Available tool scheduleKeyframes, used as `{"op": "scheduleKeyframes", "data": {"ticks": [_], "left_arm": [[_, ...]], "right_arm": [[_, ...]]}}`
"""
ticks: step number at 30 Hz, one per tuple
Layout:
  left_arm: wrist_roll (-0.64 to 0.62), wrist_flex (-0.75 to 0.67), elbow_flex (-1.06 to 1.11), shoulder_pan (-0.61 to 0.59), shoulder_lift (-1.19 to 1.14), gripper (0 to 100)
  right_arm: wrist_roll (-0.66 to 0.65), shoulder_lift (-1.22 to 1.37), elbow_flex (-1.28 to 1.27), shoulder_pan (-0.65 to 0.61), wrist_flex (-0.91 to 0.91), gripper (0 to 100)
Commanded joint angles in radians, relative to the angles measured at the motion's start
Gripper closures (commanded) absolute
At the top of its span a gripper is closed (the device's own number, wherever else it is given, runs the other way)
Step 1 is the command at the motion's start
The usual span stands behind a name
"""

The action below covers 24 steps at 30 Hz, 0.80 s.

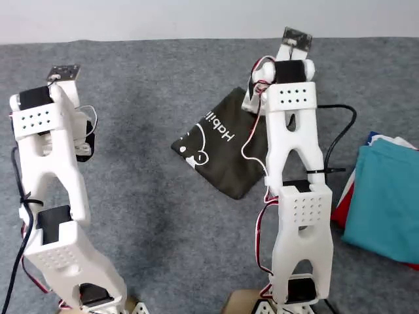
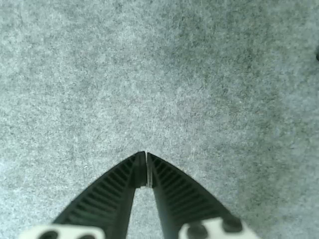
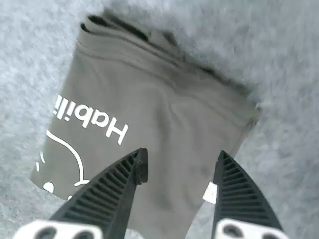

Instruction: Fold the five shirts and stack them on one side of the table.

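Note:
A folded dark olive shirt with a white print lies mid-table on the grey carpet. My right gripper hangs open just above that shirt, its fingers spread over the cloth near one corner, holding nothing. The right arm stands over the shirt's right side. A stack of folded shirts, teal on top with red and blue beneath, sits at the table's right edge. My left gripper is shut with nothing in it, above bare carpet at the left, on the left arm.
Grey carpet covers the whole table. Cables trail from the right arm toward the stack. Open carpet stretches between the two arms and along the far edge.

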State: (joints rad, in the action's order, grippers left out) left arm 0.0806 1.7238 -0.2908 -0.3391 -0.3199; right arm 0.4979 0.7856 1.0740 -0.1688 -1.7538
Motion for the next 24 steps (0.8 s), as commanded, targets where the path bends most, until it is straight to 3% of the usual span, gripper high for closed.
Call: {"op": "scheduleKeyframes", "data": {"ticks": [1,8,24], "left_arm": [[0.006,0.006,0.001,0.000,0.072,99],[0.006,0.003,0.001,0.000,0.072,99],[0.009,-0.021,0.012,0.000,0.064,99]], "right_arm": [[0.069,-0.082,-0.081,-0.038,-0.042,76.5],[0.155,-0.050,-0.198,-0.124,-0.039,51.5],[0.164,0.122,-0.198,-0.145,0.208,54.5]]}}
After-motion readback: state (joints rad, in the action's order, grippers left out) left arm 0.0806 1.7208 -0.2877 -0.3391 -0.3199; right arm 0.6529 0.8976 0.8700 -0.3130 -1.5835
